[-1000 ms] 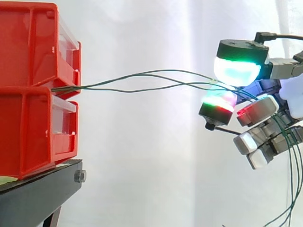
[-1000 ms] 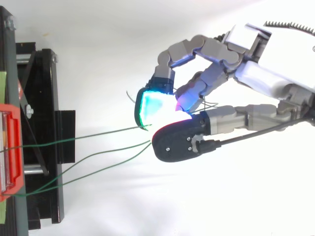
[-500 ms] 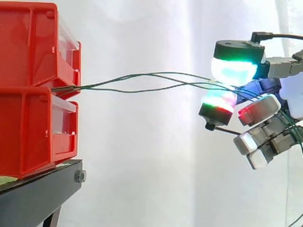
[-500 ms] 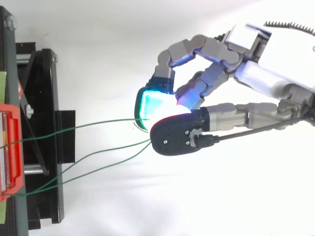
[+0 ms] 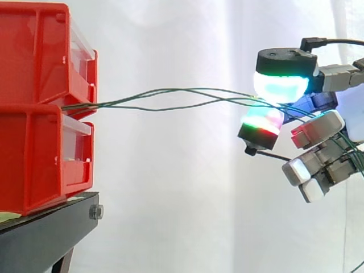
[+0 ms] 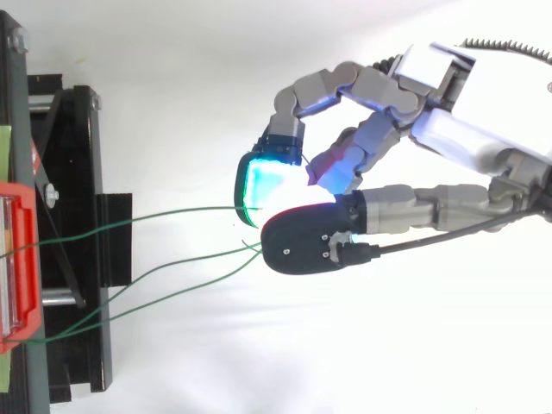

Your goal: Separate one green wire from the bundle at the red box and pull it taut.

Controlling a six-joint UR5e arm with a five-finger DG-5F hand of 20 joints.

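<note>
Three thin green wires (image 5: 170, 91) run from the gap between two stacked red bins (image 5: 34, 114) rightwards to my hand (image 6: 466, 121). They hang in a loose bow, not taut. Seen from the side, they pass between a cyan-green glowing pad (image 5: 281, 85) above and a red-green pad (image 5: 261, 122) below, which close on them. From above, one wire (image 6: 172, 216) reaches the cyan pad apart from the others, while two lower wires (image 6: 190, 276) run under the black-backed fingertip (image 6: 306, 241). The remaining fingers curl below and behind.
The red bins (image 6: 17, 267) sit on a black stand (image 5: 45, 233) at the left edge. A white curtain backs the work. Open space lies between the bins and my hand. More green wire trails down at the right edge (image 5: 355, 159).
My hand has stayed in place, pads still closed on the wires. The wire loops hanging at the lower right have shifted right, mostly out of sight.
</note>
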